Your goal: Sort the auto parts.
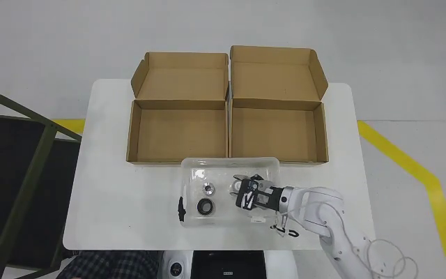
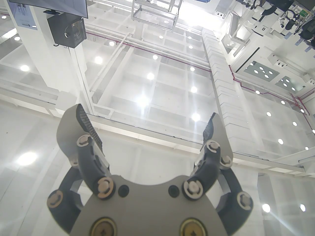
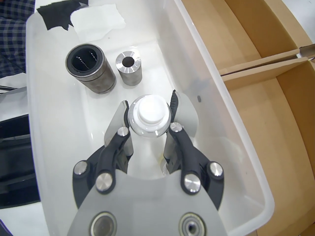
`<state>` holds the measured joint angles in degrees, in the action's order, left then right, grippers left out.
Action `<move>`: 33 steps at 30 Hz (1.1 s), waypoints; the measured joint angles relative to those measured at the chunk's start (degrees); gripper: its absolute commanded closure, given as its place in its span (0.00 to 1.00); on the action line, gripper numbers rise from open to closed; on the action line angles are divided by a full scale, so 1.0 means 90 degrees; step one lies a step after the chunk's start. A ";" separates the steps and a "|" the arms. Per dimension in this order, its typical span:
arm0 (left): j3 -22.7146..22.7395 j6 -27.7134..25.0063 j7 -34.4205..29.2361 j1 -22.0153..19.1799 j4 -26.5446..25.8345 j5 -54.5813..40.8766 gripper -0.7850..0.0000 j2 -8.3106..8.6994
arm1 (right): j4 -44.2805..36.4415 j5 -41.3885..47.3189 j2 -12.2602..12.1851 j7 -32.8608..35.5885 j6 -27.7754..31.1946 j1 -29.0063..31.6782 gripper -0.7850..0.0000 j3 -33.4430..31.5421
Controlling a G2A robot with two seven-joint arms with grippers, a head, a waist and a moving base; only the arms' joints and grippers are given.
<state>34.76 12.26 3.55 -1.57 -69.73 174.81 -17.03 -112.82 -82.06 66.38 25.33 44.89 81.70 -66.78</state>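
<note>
The right gripper (image 3: 149, 110) has its jaws clamped on the capped part (image 3: 150, 114), which stands upright in the middle of the bin (image 3: 204, 57). The left gripper (image 2: 147, 124) is open and aimed at the ceiling (image 2: 172, 79).

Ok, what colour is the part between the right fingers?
White top, clear rim on the part; right wrist view shows it best.

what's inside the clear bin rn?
The bin holds a dark bearing, a steel bushing beside it, and a white-capped part gripped by the right end effector. The end effector covers the floor beneath it; something peeks out there, unidentifiable.
</note>
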 measured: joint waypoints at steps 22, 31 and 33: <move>0.0000 0.0000 0.0000 0.0000 0.0000 0.0000 0.00 0.0000 | -0.0267 0.2594 -0.0091 -0.2105 0.0053 0.0240 1.00 -0.0799; 0.0000 0.0000 0.0000 0.0000 0.0000 0.0000 0.00 0.0000 | -0.0221 0.3422 -0.0102 -0.2679 -0.0029 0.0125 1.00 -0.1133; 0.0000 0.0000 0.0000 0.0000 0.0000 0.0000 0.00 0.0000 | -0.0248 0.3532 -0.0105 -0.2736 -0.0092 0.0133 1.00 -0.1206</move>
<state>34.76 12.26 3.55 -1.57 -69.73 174.81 -17.03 -115.05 -50.28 65.44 0.71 44.06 82.90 -77.64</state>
